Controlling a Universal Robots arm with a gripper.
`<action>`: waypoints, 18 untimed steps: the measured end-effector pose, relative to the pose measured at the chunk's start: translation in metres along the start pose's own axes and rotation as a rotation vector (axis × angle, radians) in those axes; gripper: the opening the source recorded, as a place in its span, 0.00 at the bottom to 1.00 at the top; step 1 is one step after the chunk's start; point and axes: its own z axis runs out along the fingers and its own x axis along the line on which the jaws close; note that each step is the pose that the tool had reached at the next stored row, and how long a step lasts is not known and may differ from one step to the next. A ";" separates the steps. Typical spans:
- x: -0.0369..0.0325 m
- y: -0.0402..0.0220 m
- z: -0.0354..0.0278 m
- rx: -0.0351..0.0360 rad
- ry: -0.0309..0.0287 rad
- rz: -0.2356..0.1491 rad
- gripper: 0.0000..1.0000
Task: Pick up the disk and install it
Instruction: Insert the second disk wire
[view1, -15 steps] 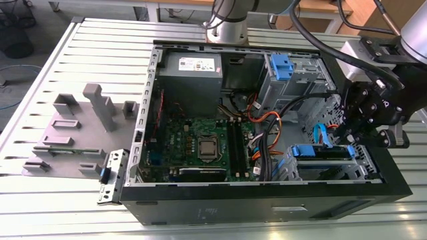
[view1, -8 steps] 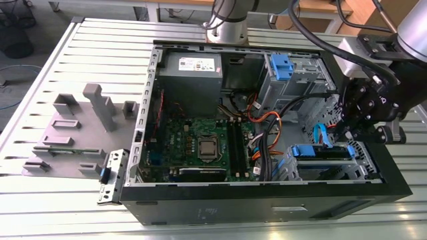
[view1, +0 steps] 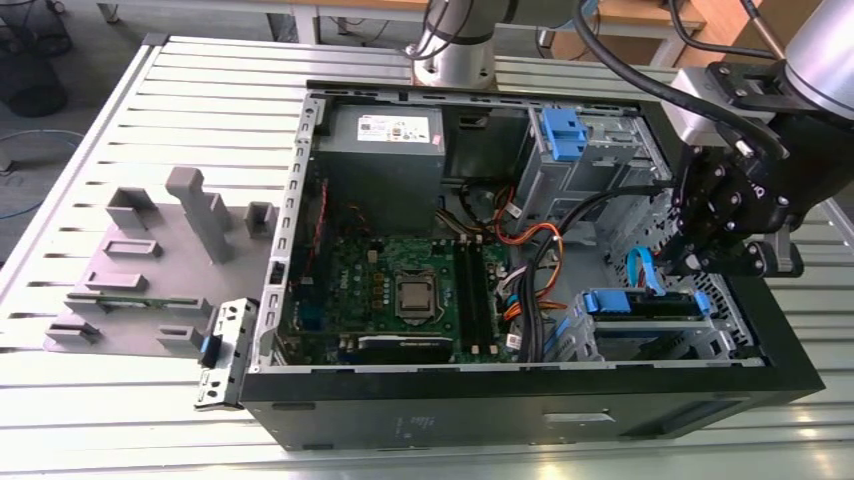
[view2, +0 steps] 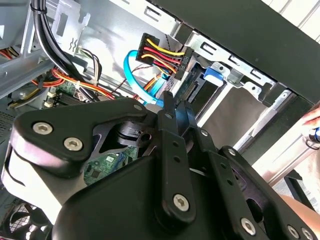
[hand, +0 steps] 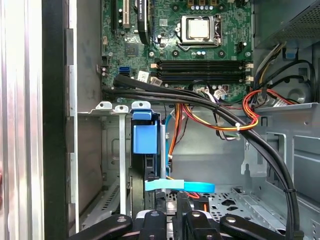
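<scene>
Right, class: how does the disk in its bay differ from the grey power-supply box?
The power-supply box is larger than the disk. The box is grey with a white sticker; the disk carries blue rails. Both sit inside the open computer case.

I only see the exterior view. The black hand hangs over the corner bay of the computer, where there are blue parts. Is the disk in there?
Observer: Yes. In the first wrist view the flat disk with blue plastic rails stands on edge in the grey metal cage, just ahead of the hand.
Operator: Is anything attached to it?
Observer: In the second wrist view a black plug with red, yellow and black wires sits at the disk's end.
Operator: Is anything between the hand and the disk?
Observer: In the first wrist view a light-blue flat cable crosses between them.
</scene>
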 end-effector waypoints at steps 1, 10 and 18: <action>0.0000 0.0000 0.0000 0.0000 0.0001 0.000 0.24; -0.0002 0.0000 0.0000 0.0000 0.0001 0.000 0.30; -0.0004 -0.0011 -0.0001 0.0000 0.0002 0.000 0.42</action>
